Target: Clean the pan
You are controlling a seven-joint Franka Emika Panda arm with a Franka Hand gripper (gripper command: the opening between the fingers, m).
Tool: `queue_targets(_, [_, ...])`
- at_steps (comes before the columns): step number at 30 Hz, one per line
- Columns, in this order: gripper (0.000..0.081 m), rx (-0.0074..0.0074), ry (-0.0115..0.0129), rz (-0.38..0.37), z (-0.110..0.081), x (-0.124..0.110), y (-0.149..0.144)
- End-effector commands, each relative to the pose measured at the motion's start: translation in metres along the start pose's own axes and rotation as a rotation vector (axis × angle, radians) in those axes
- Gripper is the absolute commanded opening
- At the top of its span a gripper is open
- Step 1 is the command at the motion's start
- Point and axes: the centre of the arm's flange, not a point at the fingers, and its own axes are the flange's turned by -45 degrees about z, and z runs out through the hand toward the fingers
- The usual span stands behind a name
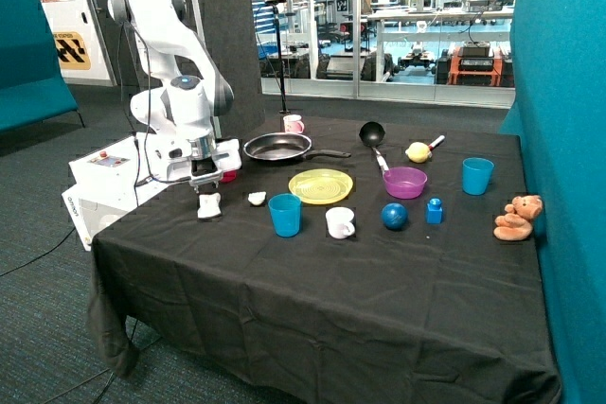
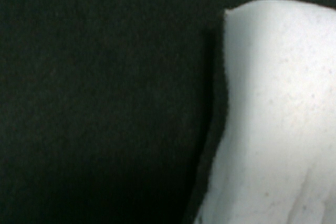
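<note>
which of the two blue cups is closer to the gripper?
The blue cup beside the yellow plate, near the table's front. The gripper hangs over a white sponge; the other blue cup stands near the teddy bear.

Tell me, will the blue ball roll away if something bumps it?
Probably. The blue ball is round and sits free on the flat black cloth, nothing touching it. It might roll until the white cup or blue block stops it.
</note>
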Motion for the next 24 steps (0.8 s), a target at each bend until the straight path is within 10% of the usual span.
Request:
queue_targets(1, [0.0808,-0.0001,0.0022,-0.013,0.011,-0.005,0.004])
queue_targets(24, [0.0808,-0.0002,0.0022,-0.037,0.032,-0.001,0.007])
